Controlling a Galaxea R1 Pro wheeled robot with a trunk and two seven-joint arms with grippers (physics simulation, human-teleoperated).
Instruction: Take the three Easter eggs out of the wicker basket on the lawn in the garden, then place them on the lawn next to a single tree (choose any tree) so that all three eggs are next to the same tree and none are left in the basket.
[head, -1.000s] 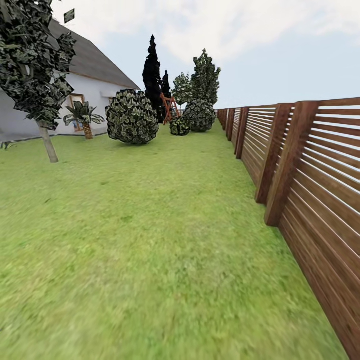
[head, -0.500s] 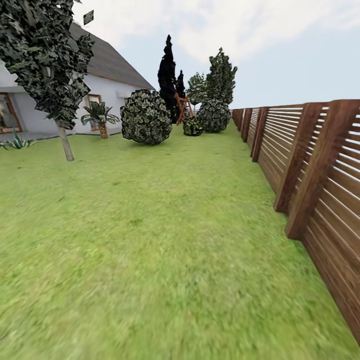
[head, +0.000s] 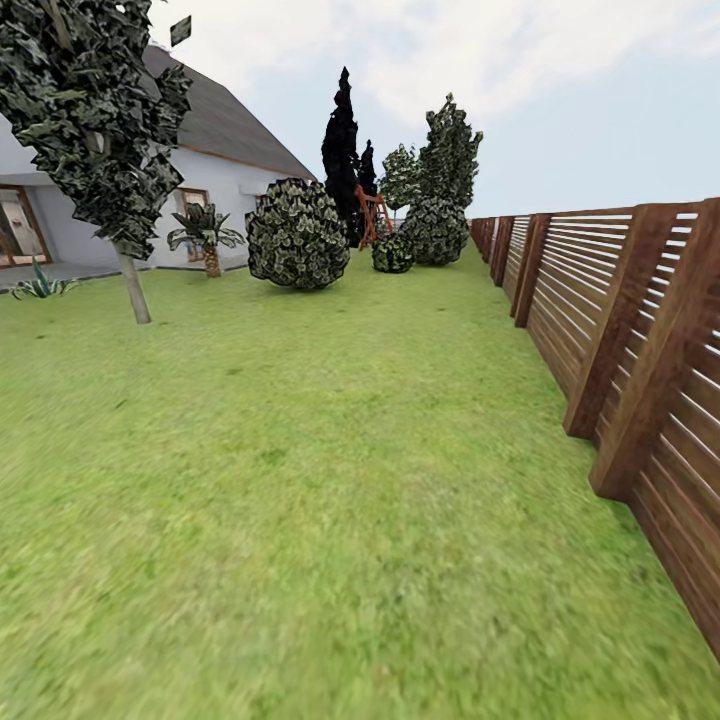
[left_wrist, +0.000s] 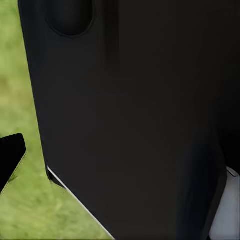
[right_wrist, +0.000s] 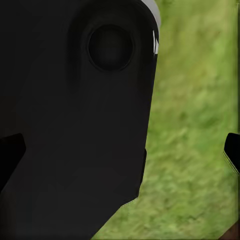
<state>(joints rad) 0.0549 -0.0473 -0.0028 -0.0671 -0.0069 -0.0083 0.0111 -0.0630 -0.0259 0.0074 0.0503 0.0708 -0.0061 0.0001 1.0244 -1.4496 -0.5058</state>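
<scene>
Lawn beyond right gripper

A black robot body panel looms close — mottled lawn beside it.

Slatted wooden fence runs along the right — round shrub ahead, dark conifer behind it, white house at left.
</scene>
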